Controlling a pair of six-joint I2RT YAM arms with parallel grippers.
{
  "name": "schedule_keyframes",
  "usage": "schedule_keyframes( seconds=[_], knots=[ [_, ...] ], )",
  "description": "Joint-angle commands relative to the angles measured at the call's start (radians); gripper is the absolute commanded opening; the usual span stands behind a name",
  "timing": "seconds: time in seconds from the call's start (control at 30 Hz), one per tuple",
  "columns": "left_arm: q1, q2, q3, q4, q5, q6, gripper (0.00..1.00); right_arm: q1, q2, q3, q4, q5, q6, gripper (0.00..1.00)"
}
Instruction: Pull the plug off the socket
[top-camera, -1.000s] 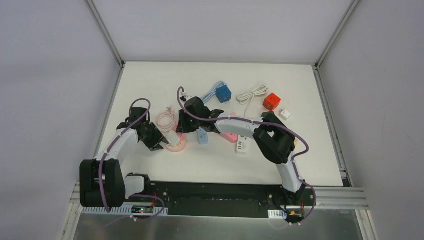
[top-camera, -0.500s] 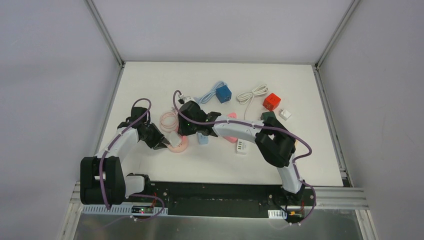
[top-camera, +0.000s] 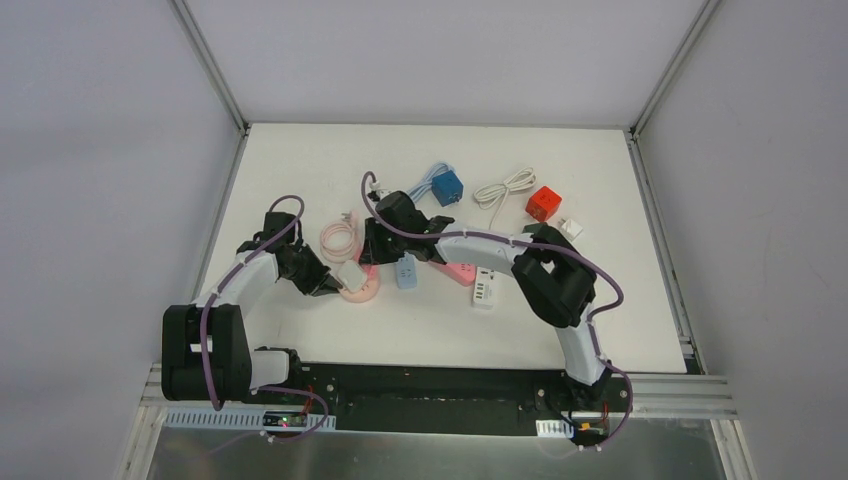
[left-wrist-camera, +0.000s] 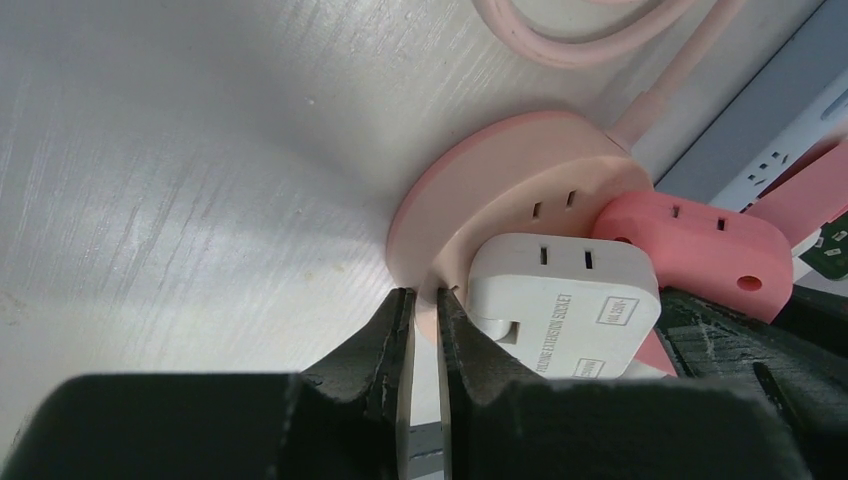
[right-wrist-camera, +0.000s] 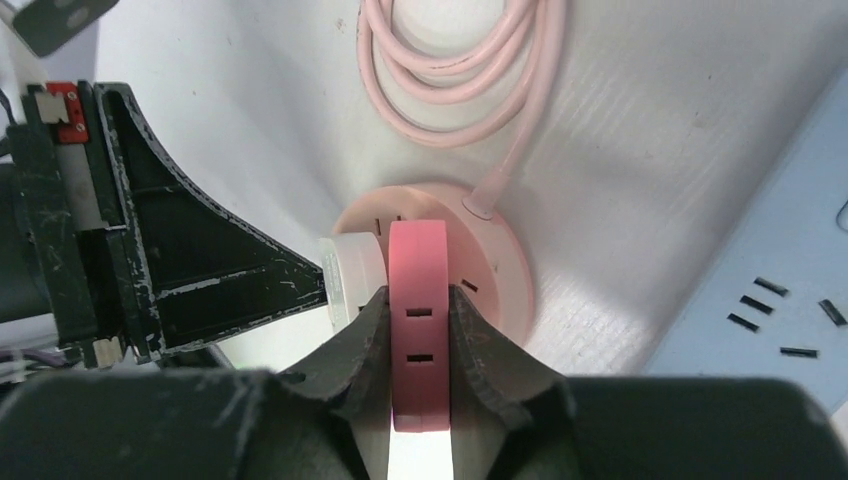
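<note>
Right end effector clamps pink plug, arm stretched leftward.

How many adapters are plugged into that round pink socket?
2: a white adapter next to the left gripper, and a pink adapter beside it, held by the right gripper. Others may hide underneath.

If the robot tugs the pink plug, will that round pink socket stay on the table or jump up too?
The round pink socket looks flat and probably light, so it might lift with the pink plug the right hand grips. The left hand sits at its rim, maybe to hold it down. Its loose coiled cord likely won't anchor it.
</note>
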Motion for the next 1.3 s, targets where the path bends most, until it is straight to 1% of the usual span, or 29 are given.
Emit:
schedule_keyframes(
  seconds=[0.0, 0.07, 0.2, 0.3, 0.37, 0.43, 0.5, 0.57, 0.67, 0.83, 0.93, 1.0, 1.03, 1.1, 1.2, 1.27],
  knots=[
    [-0.011, 0.04, -0.049, -0.019, -0.041, 0.014, 0.11, 0.11, -0.04, 0.091, -0.038, 0.085, -0.119, 0.0],
    [-0.011, 0.043, -0.05, -0.017, -0.044, 0.014, 0.1, 0.124, -0.031, 0.105, -0.087, 0.138, -0.145, 0.0],
    [-0.011, 0.052, -0.05, -0.021, -0.046, 0.013, 0.09, 0.123, -0.058, 0.092, -0.078, 0.135, -0.134, 0.0],
    [-0.011, 0.055, -0.055, -0.018, -0.045, 0.009, 0.08, 0.093, -0.089, 0.078, -0.03, 0.028, -0.085, 0.0],
    [-0.011, 0.048, -0.061, -0.009, -0.044, 0.002, 0.08, 0.064, -0.111, 0.043, 0.057, -0.105, -0.049, 0.0],
    [-0.011, 0.043, -0.06, -0.009, -0.046, 0.002, 0.08, 0.043, -0.118, 0.016, 0.128, -0.191, -0.019, 0.0],
    [-0.01, 0.042, -0.056, -0.011, -0.048, 0.003, 0.08, 0.032, -0.107, 0.006, 0.166, -0.246, 0.011, 0.0],
    [-0.011, 0.043, -0.055, -0.012, -0.047, 0.005, 0.07, 0.027, -0.103, -0.014, 0.206, -0.267, 0.043, 0.0],
    [-0.011, 0.045, -0.056, -0.012, -0.047, 0.008, 0.07, 0.026, -0.097, -0.042, 0.244, -0.253, 0.075, 0.0],
    [-0.011, 0.052, -0.058, -0.011, -0.046, 0.01, 0.07, 0.028, -0.106, -0.055, 0.2, -0.123, 0.059, 0.0],
    [-0.011, 0.057, -0.057, -0.01, -0.044, 0.008, 0.07, 0.024, -0.115, -0.057, 0.193, -0.118, 0.074, 0.0],
    [-0.011, 0.06, -0.058, -0.008, -0.042, 0.008, 0.07, 0.009, -0.115, -0.059, 0.226, -0.186, 0.13, 0.0],
    [-0.011, 0.063, -0.058, -0.006, -0.039, 0.007, 0.08, -0.001, -0.11, -0.066, 0.28, -0.262, 0.181, 0.0],
    [-0.011, 0.067, -0.056, -0.004, -0.034, 0.006, 0.08, -0.023, -0.093, -0.074, 0.354, -0.349, 0.252, 0.0],
    [-0.011, 0.07, -0.055, 0.001, -0.027, 0.005, 0.09, -0.036, -0.07, -0.087, 0.416, -0.409, 0.3, 0.0],
    [-0.011, 0.072, -0.054, 0.001, -0.023, 0.005, 0.11, -0.041, -0.054, -0.091, 0.434, -0.434, 0.304, 0.0]
  ],
)
